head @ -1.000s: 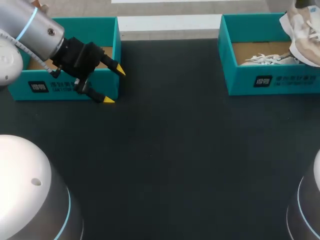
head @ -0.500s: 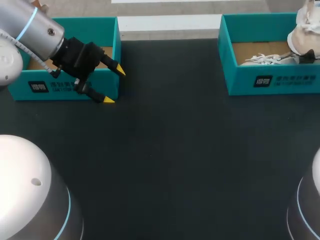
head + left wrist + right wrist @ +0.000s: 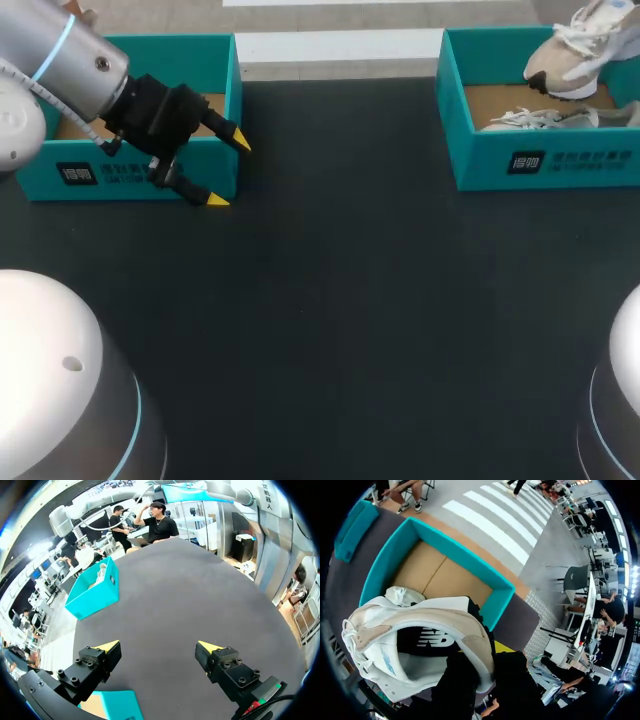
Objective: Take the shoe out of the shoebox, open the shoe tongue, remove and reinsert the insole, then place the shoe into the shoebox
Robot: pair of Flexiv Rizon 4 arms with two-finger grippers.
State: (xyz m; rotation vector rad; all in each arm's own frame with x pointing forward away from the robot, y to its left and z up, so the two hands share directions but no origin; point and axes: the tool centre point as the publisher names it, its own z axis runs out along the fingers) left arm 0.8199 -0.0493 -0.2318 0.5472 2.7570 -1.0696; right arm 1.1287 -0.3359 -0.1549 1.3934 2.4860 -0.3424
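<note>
left jaws released | right jaws clenched on shoe (image 3: 580, 40) | over shoebox (image 3: 545, 160), long axis slanted, toe leftward

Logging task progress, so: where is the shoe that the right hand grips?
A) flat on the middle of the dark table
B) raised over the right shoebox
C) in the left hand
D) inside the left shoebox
B: the head view shows the shoe above the right shoebox, held by the right hand.
</note>
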